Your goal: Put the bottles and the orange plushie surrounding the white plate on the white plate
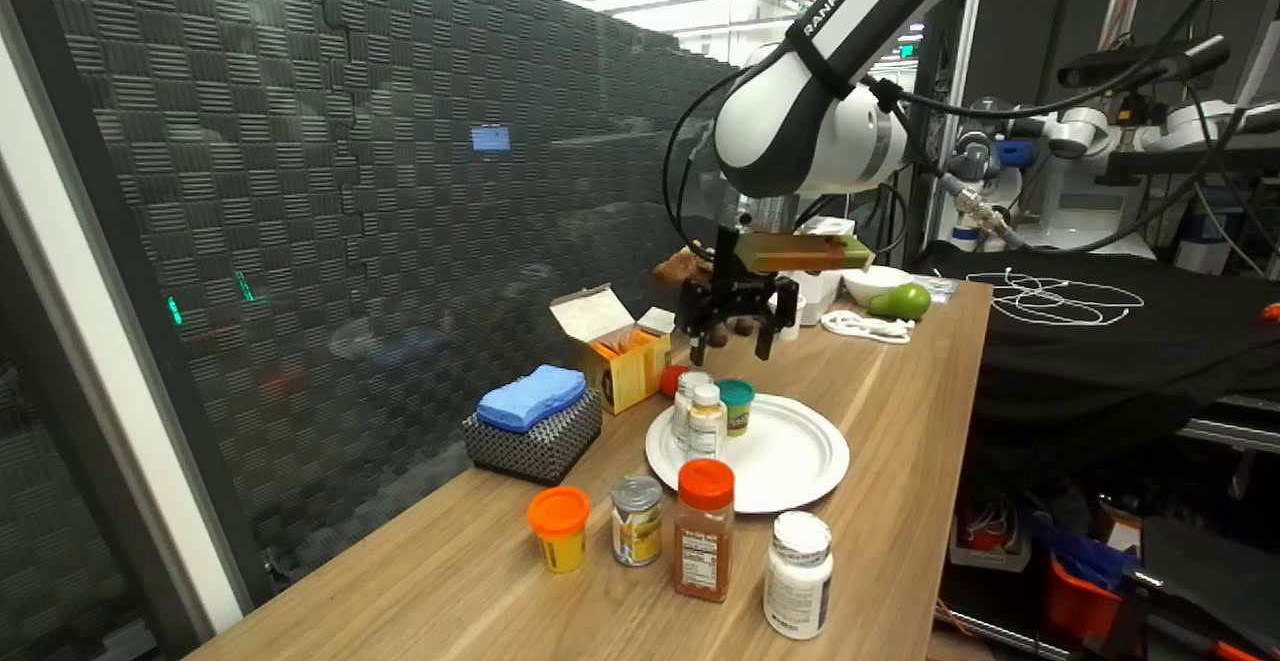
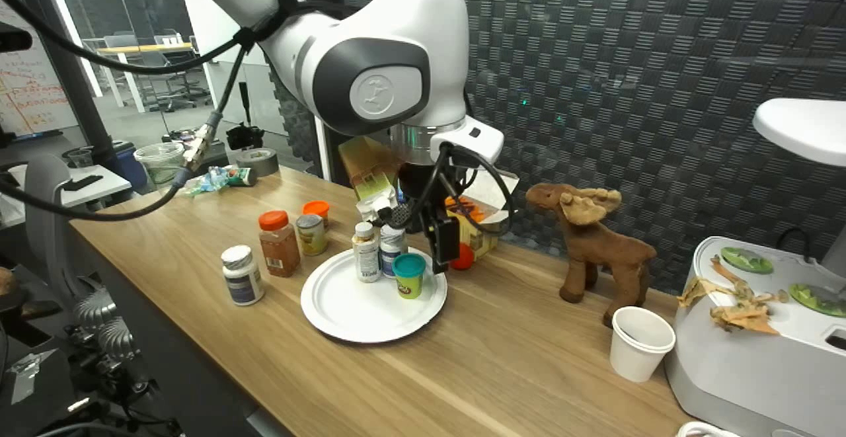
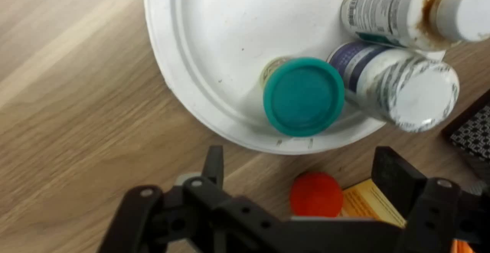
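Observation:
The white plate (image 1: 800, 456) bears two white bottles (image 1: 706, 423) (image 2: 391, 252) and a teal-lidded tub (image 3: 304, 97), all upright. A white bottle (image 1: 798, 576), a spice bottle with a red-orange lid (image 1: 705, 531), a can (image 1: 637, 521) and an orange-lidded tub (image 1: 559, 529) stand on the table beside the plate. A round red-orange thing (image 3: 316, 195), perhaps the orange plushie, lies between the plate and the yellow box; it shows partly in both exterior views (image 1: 673, 381) (image 2: 463, 256). My gripper (image 1: 731, 349) is open and empty above the table near the plate's edge; its fingers (image 3: 300, 161) show wide apart in the wrist view.
An open yellow box (image 1: 630, 366) and a dark patterned box (image 1: 535, 441) with a blue cloth (image 1: 532, 398) stand along the wall side. A brown moose plushie (image 2: 605, 252), paper cups (image 2: 640, 344) and a white appliance (image 2: 740, 357) stand farther along the table.

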`<state>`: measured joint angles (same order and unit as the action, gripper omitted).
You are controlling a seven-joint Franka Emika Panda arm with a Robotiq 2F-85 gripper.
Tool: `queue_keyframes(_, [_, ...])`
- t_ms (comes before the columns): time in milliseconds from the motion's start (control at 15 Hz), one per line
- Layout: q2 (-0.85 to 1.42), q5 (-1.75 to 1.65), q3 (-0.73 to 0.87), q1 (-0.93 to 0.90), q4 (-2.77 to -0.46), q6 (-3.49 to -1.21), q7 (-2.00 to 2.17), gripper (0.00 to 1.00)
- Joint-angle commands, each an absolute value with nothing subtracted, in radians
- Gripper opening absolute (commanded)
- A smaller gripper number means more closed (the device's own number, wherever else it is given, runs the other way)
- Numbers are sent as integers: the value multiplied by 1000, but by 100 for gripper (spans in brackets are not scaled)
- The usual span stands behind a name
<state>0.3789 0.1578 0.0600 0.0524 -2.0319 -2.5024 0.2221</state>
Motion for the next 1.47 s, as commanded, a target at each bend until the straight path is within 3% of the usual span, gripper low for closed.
queue_keyframes(0, [367, 128, 91, 48, -1983, -2492, 250, 100])
queue_keyframes(1400, [676, 130, 41, 67, -1632, -2364, 103, 100])
